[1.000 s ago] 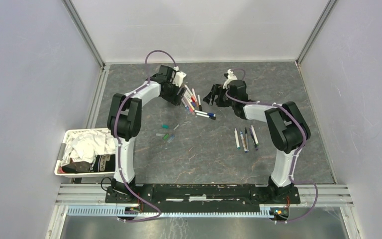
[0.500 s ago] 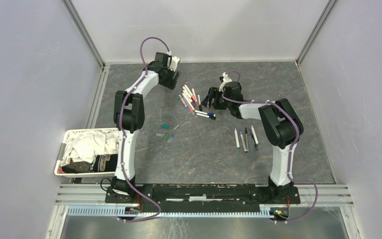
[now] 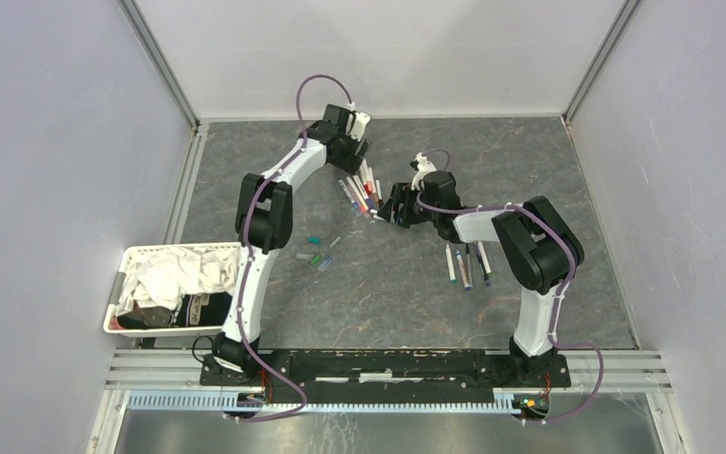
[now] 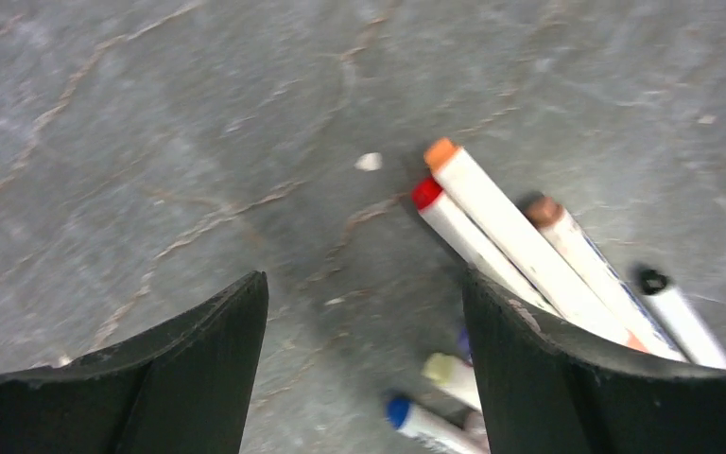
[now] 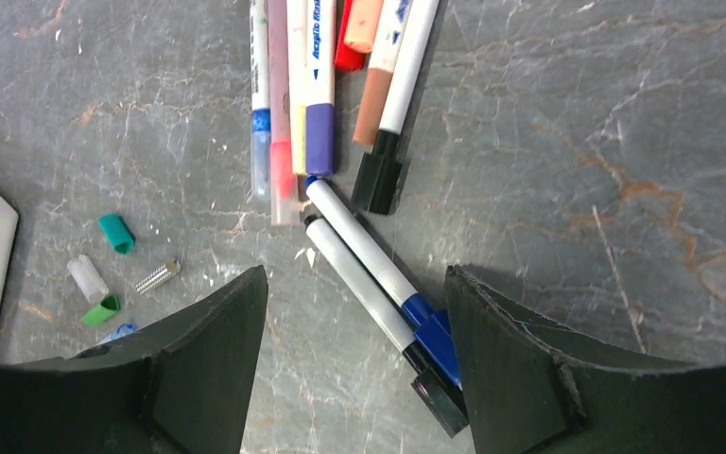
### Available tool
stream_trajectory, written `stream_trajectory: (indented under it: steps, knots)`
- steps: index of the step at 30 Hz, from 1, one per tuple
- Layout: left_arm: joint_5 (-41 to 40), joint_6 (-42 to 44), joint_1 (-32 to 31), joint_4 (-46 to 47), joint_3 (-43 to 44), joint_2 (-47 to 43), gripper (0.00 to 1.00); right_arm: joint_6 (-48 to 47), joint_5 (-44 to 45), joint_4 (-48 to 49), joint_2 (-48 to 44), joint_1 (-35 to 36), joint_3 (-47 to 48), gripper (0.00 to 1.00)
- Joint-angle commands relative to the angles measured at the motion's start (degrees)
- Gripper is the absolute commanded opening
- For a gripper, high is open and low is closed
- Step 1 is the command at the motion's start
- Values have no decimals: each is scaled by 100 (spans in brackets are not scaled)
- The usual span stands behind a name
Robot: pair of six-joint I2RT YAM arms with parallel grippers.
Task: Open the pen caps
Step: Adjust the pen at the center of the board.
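Two capped pens decide my next move.

Top external: the pile of slim white-barrelled marker pens [image 3: 361,189] lies on the grey marbled table [image 3: 529,161] between my arms. The left end effector [image 3: 357,159] is at the pile's far end, the right end effector [image 3: 392,206] at its near-right edge.

Left wrist: the left end effector [image 4: 364,293] is spread wide and holds nothing. The orange-tipped pen [image 4: 492,213] runs off under its right finger, beside the gap rather than in it.

Right wrist: the right end effector [image 5: 354,284] is released and empty. The blue-capped white pen [image 5: 364,244] and the black-capped white pen [image 5: 350,274] lie diagonally across its gap. The blue cap [image 5: 435,336] sits just beside the right finger. I judge the right arm nearer, though it needs a wrist turn to square up.
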Motion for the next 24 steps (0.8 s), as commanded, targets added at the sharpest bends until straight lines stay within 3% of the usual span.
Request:
stream_trajectory:
  steps: [1,8,15,20,24]
  knots:
    - [473,128,-233,-134,-69,175,81,-75,156,-247,-261,37,-412,74]
    - [752,270,-419,-88,-654,-269,80,-230,194,-355,-475,48,-629,71]
    - [974,169,-80,-238,-721,-1177,81,-451,477,-737,-558,42,-421,63]
    - [1036,228,406,-419,-915,-1742,82,-335,635,-911,-730,-171,-104,72]
    - [1034,343,715,-417,-1634,-2117,82,-364,1014,-1280,-610,-218,442,74]
